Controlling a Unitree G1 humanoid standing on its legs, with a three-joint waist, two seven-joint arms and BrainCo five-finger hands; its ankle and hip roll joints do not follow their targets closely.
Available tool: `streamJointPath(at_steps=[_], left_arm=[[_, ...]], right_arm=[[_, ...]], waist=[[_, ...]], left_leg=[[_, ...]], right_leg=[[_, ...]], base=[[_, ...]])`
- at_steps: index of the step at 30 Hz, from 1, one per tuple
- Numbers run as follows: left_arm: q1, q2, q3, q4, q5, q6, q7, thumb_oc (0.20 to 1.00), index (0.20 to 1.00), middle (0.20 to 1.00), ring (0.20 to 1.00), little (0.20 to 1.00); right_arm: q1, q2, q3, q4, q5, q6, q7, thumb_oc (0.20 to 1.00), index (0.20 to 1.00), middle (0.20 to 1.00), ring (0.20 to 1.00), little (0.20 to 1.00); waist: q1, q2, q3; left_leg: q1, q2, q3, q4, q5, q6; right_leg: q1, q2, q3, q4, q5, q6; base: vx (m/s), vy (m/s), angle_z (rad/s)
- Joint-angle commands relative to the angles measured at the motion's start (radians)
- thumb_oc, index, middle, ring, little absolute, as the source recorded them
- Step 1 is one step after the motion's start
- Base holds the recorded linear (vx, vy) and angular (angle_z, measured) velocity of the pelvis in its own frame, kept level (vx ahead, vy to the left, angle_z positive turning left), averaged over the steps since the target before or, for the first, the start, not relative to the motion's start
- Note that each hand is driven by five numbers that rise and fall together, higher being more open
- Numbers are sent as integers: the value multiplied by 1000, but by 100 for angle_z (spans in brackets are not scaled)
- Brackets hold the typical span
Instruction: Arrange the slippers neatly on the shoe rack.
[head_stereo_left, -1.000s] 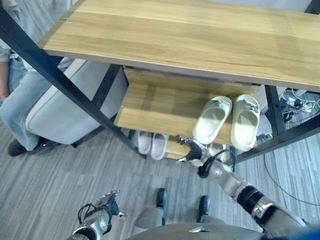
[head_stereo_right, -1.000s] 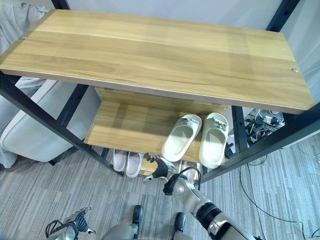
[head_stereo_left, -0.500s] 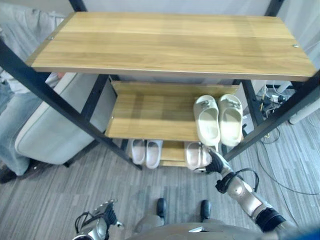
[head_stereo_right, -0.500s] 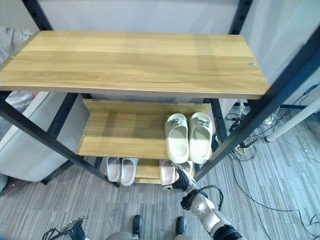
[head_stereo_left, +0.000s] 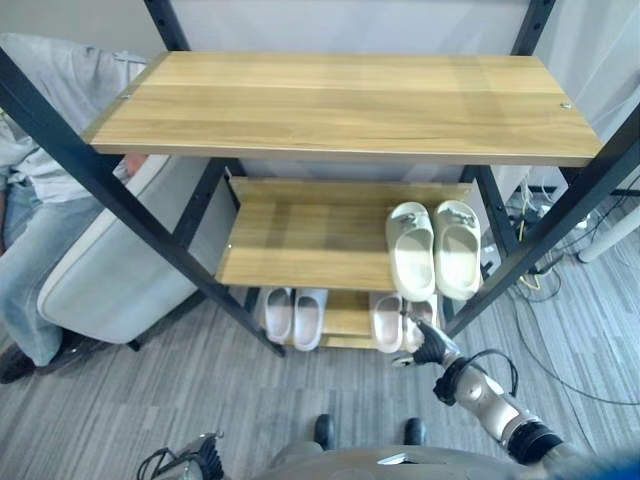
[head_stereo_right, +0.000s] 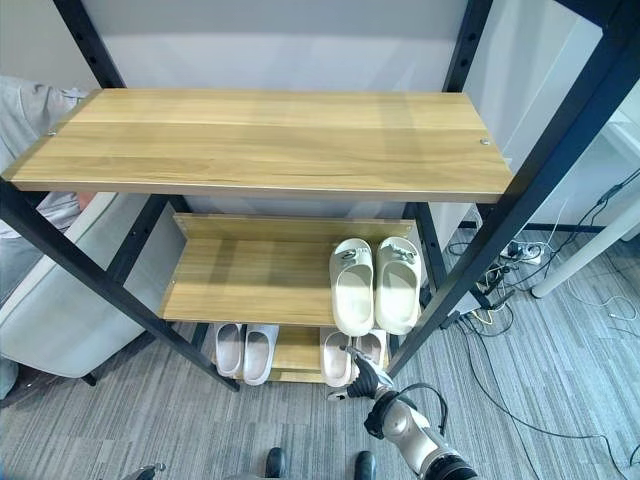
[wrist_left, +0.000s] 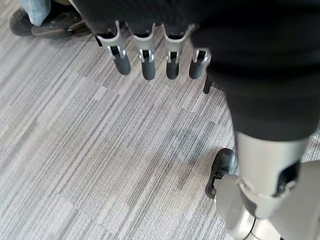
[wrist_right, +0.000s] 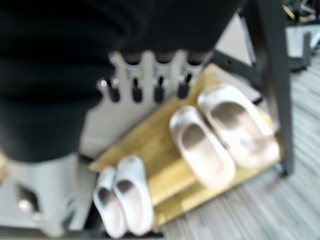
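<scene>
Three-tier shoe rack (head_stereo_left: 340, 95), light wood shelves on a black metal frame, standing on grey striped carpet floor (head_stereo_left: 150, 390).

Top shelf: bare wood across its whole width, front edge nearest the camera.

Middle shelf (head_stereo_left: 300, 245): pair of pale cream-green moulded slippers (head_stereo_left: 433, 248) at the robot's right end, side by side and touching, heels toward the front edge; the right one lies close to the black diagonal frame bar (head_stereo_left: 545, 235). The left and centre of this shelf are bare wood.

Bottom shelf (wrist_right: 165, 165): pair of white slippers (head_stereo_left: 295, 316) at the left part, side by side; pair of pinkish-beige slippers (wrist_right: 222, 135) at the right part, side by side, heels near the front edge. A strip of bare wood lies between the two pairs.

Right hand (head_stereo_right: 362, 378): low in front of the bottom shelf's right end, just beside the pinkish-beige pair; in the right wrist view its fingers (wrist_right: 145, 75) hang straight and spread, holding nothing, apart from the slippers.

Left hand (wrist_left: 150, 55): low at the robot's left over the carpet, fingers straight and relaxed, empty.

Surroundings: grey padded seat (head_stereo_left: 120, 260) beside the rack's left leg; a person in jeans (head_stereo_left: 25, 250) at the far left edge. Bare carpet lies in front of the rack.
</scene>
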Motion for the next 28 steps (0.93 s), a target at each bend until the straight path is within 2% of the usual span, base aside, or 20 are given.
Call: streamJointPath(at_steps=[1, 8, 13, 18, 28], left_arm=[[-62, 10, -37, 92, 26, 11, -18, 1000, 1000, 1000, 1000, 1000], [-97, -4, -26, 108, -40, 18, -17, 1000, 1000, 1000, 1000, 1000], [-109, -11, 56, 121, -193, 11, -33, 1000, 1000, 1000, 1000, 1000], [-103, -9, 97, 95, -301, -5, -50, 1000, 1000, 1000, 1000, 1000], [-89, -61, 104, 130, -343, 4, -71, 1000, 1000, 1000, 1000, 1000]], right_arm=[[-36, -6, -6, 8, 38, -7, 12, 1000, 1000, 1000, 1000, 1000], [31, 28, -80, 242, 55, 22, 16, 1000, 1000, 1000, 1000, 1000], [80, 27, -202, 427, 80, 49, -3, 1000, 1000, 1000, 1000, 1000], [117, 11, -275, 491, 103, 60, -9, 1000, 1000, 1000, 1000, 1000], [189, 23, -393, 632, 185, 88, -1, 1000, 1000, 1000, 1000, 1000]], waist=[[14, 57, 30], [-9, 49, 20], [-20, 38, 0], [-25, 34, -13], [-39, 33, -36]], left_leg=[[49, -21, -36, 18, -99, -11], [69, -21, -38, 15, -98, -11], [92, -19, -41, 18, -97, -12], [110, -17, -45, 20, -96, -13], [143, -8, -47, 22, -93, -17]], right_leg=[[-9, 16, -11, 114, -100, 47], [15, 19, -11, 117, -103, 49], [40, 20, -14, 127, -109, 48], [57, 21, -19, 132, -112, 47], [82, 28, -20, 141, -119, 45]], base=[[0, 0, 0], [1, 3, 1], [-1, -12, 1], [0, -27, 1], [-21, -34, 1]])
